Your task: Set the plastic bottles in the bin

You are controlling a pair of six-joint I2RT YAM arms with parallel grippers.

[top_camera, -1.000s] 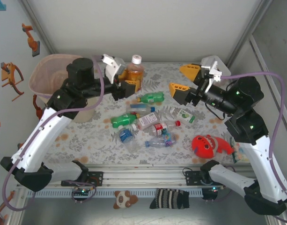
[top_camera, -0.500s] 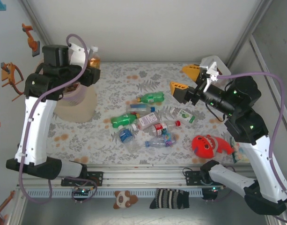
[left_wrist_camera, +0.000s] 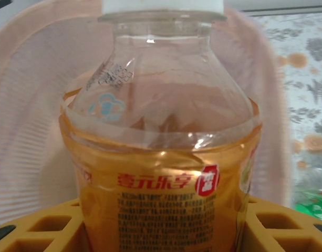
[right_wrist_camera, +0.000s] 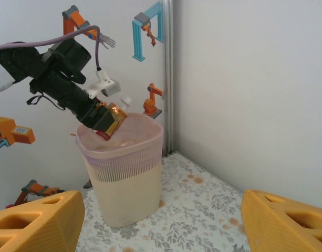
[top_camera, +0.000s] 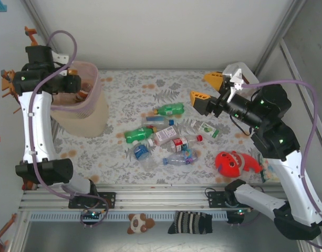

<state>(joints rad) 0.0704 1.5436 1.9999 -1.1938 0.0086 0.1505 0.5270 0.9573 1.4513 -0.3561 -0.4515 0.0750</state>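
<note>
A clear bottle [left_wrist_camera: 161, 157] with an orange label and a white cap is gripped by my left gripper [left_wrist_camera: 161, 231], its yellow fingers [left_wrist_camera: 40, 226] at either side of the label. That gripper [top_camera: 76, 88] hangs tilted over the rim of the pale-pink bin [top_camera: 79, 118] at the far left; the right wrist view shows the bottle [right_wrist_camera: 117, 109] just above the bin [right_wrist_camera: 124, 173] opening. Several plastic bottles [top_camera: 168, 109] lie in a cluster mid-table, green, clear and red-capped [top_camera: 184, 142]. My right gripper [top_camera: 205, 89] hovers open and empty right of the cluster.
A red round toy [top_camera: 234, 163] lies at the near right. A white-pink box [top_camera: 237, 71] stands at the back right behind my right gripper. The enclosure's walls close in the table on three sides.
My left arm has swung from the table's middle back to the far left with the orange-label bottle, ending over the bin. The right arm has stayed put.
</note>
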